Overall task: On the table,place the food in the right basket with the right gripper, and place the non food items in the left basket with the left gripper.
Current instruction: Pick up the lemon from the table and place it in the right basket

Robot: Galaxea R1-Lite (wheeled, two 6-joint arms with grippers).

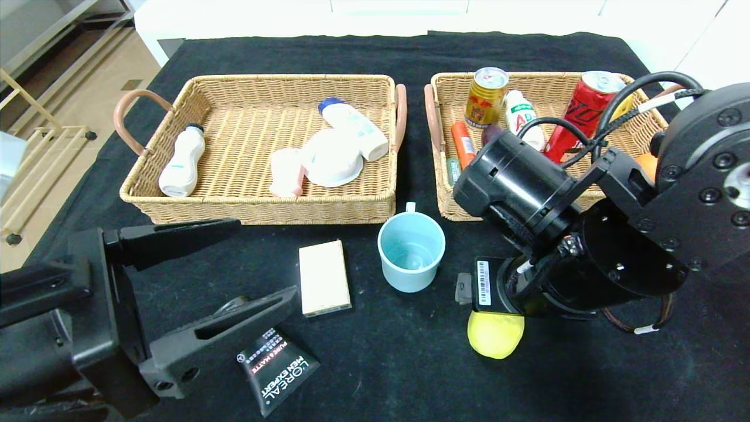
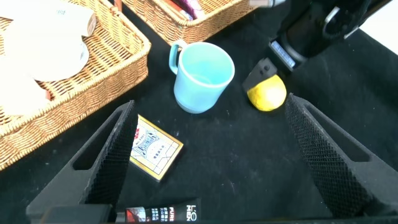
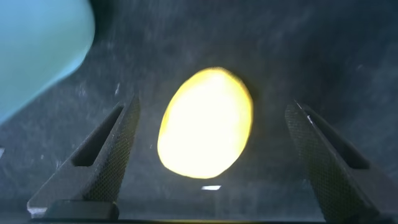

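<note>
On the black table [image 1: 410, 375] a yellow lemon [image 1: 495, 335] lies by the front edge. My right gripper [image 3: 212, 106] hangs straight over it, open, with the lemon [image 3: 205, 127] between its fingers and untouched. The left gripper [image 1: 266, 257] hovers open at the front left, above the cream box [image 1: 324, 278] and the L'Oreal tube [image 1: 278, 369]. The blue mug [image 1: 410, 252] stands upright between box and lemon. A red can [image 1: 586, 111] and an orange-red sausage [image 1: 463, 143] lie in the right basket [image 1: 545, 76]. The left basket [image 1: 258, 208] sits beside it.
The right basket also holds a gold can [image 1: 486, 97], a white bottle [image 1: 521, 117] and an orange fruit [image 1: 646, 164]. In the left basket lie two white bottles [image 1: 183, 161] and a white round dish [image 1: 331, 158]. My right arm covers the right basket's front corner.
</note>
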